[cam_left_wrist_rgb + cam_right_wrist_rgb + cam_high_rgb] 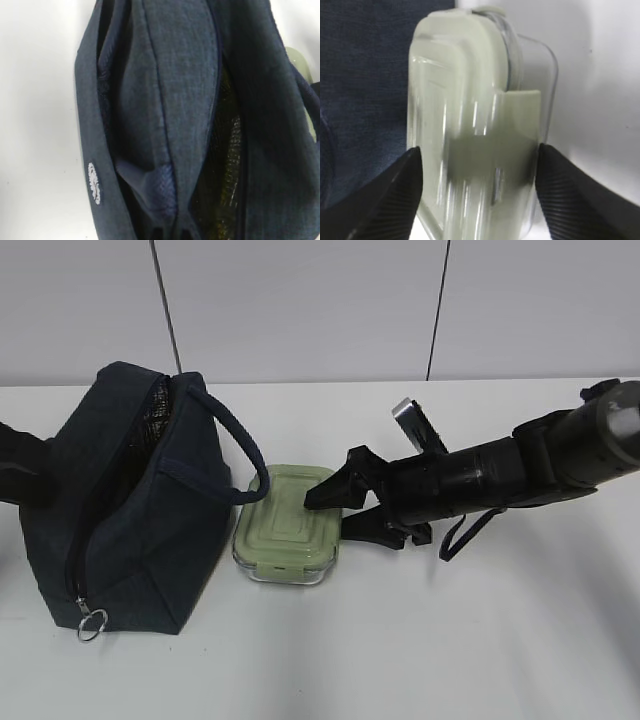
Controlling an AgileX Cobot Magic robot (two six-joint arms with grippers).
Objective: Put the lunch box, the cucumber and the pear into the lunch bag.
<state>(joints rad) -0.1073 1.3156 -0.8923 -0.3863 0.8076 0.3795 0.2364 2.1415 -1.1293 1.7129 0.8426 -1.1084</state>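
Note:
The navy lunch bag (130, 510) stands at the left, its top unzipped and showing mesh lining (227, 165). The lunch box (285, 525), with its sage-green lid, lies on the table just right of the bag. My right gripper (326, 515) is open, and its fingers (405, 185) straddle the right side of the lunch box (470, 125). My left arm (20, 475) is at the bag's left side. In the left wrist view a fold of the bag's fabric (165, 185) runs into my left gripper (175, 234), which seems to pinch it. The cucumber and pear are out of view.
The bag's padded handle (240, 455) loops over toward the lunch box. The metal ring pull (92, 624) hangs at the bag's front corner. A silvery metal piece (412, 422) shows behind the right arm. The white table (480, 640) meets a grey wall behind.

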